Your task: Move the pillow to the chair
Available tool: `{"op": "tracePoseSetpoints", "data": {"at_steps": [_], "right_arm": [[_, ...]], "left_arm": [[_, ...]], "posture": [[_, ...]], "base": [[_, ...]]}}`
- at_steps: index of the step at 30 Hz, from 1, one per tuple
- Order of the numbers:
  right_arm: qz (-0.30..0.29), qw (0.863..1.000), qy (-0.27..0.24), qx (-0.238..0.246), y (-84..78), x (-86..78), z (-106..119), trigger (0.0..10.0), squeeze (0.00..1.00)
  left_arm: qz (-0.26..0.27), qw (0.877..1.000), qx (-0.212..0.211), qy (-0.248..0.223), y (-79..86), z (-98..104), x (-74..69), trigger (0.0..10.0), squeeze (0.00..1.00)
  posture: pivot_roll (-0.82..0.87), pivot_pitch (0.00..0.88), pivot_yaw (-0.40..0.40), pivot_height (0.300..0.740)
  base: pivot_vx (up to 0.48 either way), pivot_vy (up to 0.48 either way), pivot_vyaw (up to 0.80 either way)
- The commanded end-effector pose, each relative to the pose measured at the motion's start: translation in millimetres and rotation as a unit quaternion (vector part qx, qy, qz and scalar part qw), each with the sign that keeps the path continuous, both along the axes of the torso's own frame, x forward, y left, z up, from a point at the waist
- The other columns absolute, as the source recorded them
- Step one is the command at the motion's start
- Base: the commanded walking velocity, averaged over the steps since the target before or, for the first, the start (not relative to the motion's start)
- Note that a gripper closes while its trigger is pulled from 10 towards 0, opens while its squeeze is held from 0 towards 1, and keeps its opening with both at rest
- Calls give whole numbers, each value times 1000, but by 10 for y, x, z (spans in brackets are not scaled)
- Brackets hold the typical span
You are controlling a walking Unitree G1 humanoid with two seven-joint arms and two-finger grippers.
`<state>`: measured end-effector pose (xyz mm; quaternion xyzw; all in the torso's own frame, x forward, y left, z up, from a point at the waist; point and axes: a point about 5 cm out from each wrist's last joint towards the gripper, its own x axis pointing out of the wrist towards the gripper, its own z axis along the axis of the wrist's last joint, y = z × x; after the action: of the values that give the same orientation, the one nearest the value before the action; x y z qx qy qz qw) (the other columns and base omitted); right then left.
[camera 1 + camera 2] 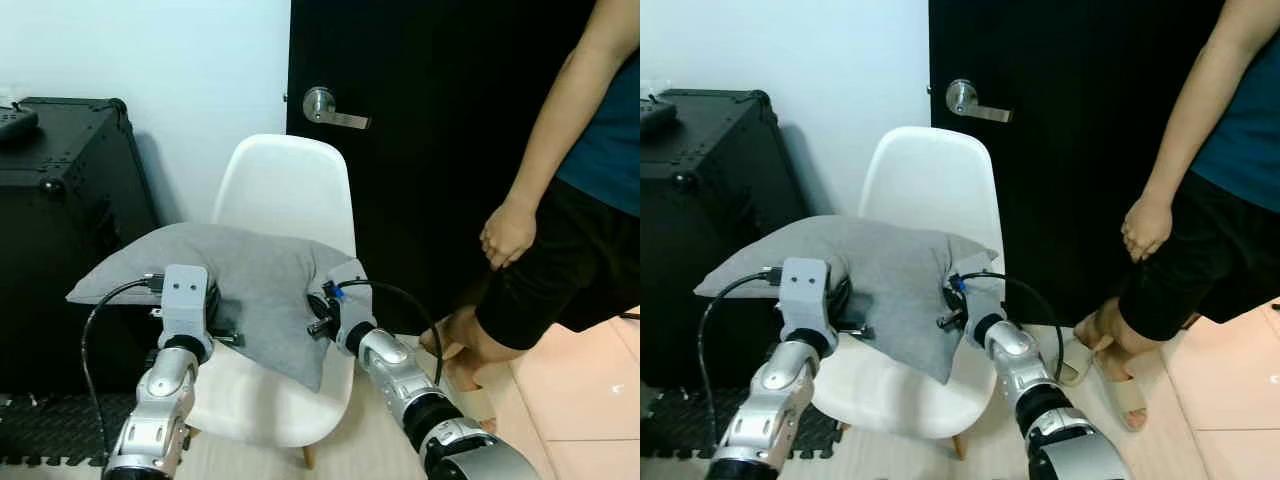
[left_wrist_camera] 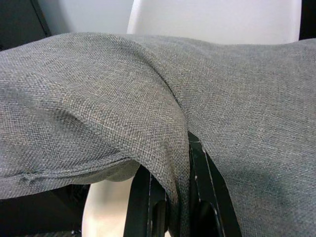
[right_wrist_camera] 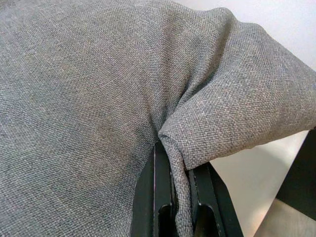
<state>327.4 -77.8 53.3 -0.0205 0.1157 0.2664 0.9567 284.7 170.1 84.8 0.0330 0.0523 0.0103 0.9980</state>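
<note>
Nearly done: grey pillow [image 1: 240, 285] hanging over the seat of the white chair [image 1: 285, 190], held up by 2 grippers. Left gripper [image 2: 170, 197] pinching a fold of the fabric; right gripper [image 3: 173, 197] clamped on the other edge. Remaining, by the look of it: lowering and letting go. A large black case off to the left.

Left gripper [image 2: 170, 207] and right gripper [image 3: 180, 202] both forward, fingers pinched.

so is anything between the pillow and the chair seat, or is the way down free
Nothing visible blocks it. The grey pillow, pinched by the left gripper and right gripper, hangs just over the white chair; the person stands off to the right.
</note>
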Motion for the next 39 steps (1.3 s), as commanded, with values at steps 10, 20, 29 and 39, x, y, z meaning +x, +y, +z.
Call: {"op": "tracePoseSetpoints", "data": {"at_steps": [10, 20, 29, 39], "right_arm": [[-24, 1000, 2, -9, -79, 59, 30, 10000, 0], [-18, 1000, 3, -4, -100, 32, 8, 10000, 0], [-36, 999, -1, -10, -180, 61, 27, 10000, 0], [-53, 999, -3, -11, -224, 60, 20, 10000, 0]], "left_arm": [[-41, 999, 26, 22, -89, -44, 52, 10000, 0], [-26, 999, 17, 24, -61, -78, 14, 10000, 0], [-31, 999, -3, 30, -113, -114, 13, 10000, 0], [-68, 997, 6, 35, -226, -156, -42, 10000, 0]], "posture": [[131, 29, -49, 651], [120, 36, -58, 636], [104, 48, -64, 626], [82, 81, -78, 616]], "base": [[0, 0, 0], [0, 0, 0], [0, 0, 0], [0, 0, 0]]}}
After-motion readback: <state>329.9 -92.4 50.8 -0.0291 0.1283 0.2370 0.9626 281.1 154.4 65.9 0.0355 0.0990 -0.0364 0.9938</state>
